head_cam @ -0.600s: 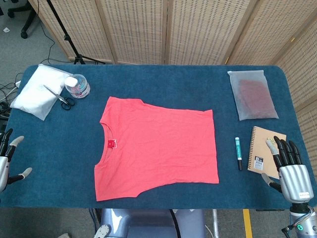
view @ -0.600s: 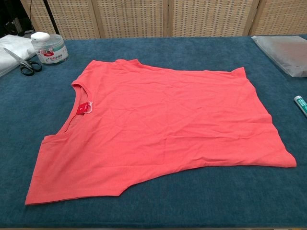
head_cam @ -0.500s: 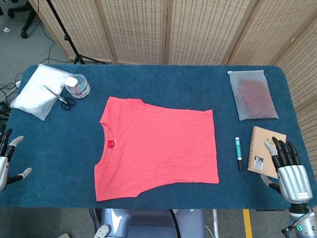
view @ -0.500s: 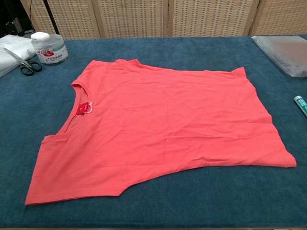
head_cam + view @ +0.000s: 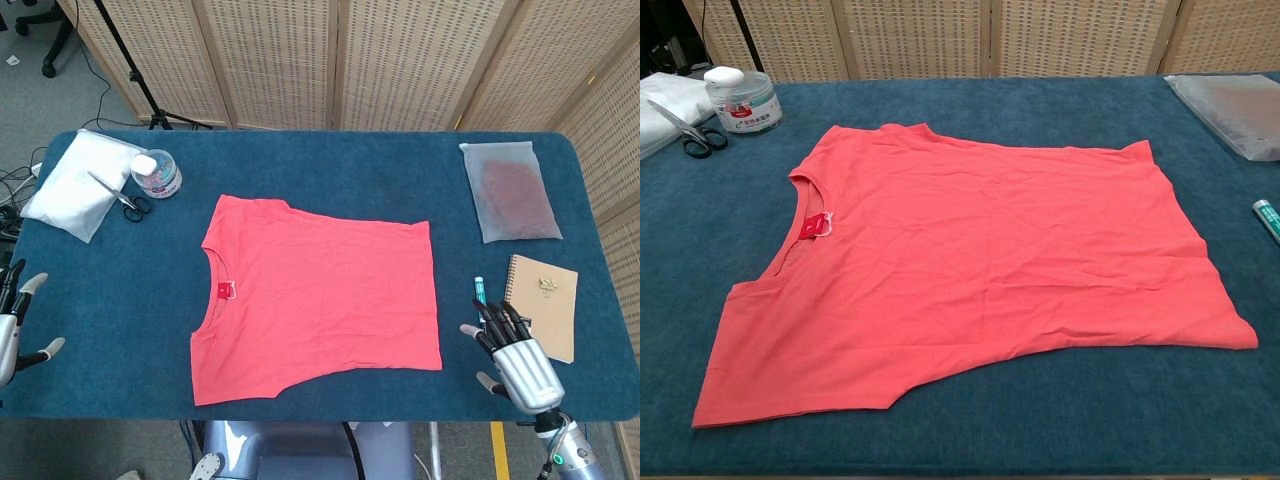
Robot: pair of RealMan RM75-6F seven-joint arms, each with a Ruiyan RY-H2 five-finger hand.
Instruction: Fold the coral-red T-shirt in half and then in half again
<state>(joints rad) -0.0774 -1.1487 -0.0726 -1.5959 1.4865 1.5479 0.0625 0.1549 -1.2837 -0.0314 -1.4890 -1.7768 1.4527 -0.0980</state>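
The coral-red T-shirt (image 5: 317, 296) lies flat and unfolded in the middle of the blue table, neck to the left and hem to the right; the chest view shows it too (image 5: 970, 270). My right hand (image 5: 517, 357) hovers near the front edge, a little right of the shirt's hem corner, fingers spread and holding nothing. My left hand (image 5: 14, 322) sits at the far left edge of the head view, fingers apart, well clear of the shirt. Neither hand appears in the chest view.
A green pen (image 5: 479, 293) and a kraft notebook (image 5: 545, 303) lie beside my right hand. A frosted bag (image 5: 508, 191) sits back right. Back left lie a white cloth (image 5: 78, 182), scissors (image 5: 125, 198) and a clear jar (image 5: 156, 173).
My right hand has moved left from over the notebook to just past the pen, closer to the shirt's hem. The shirt and my left hand have not moved.
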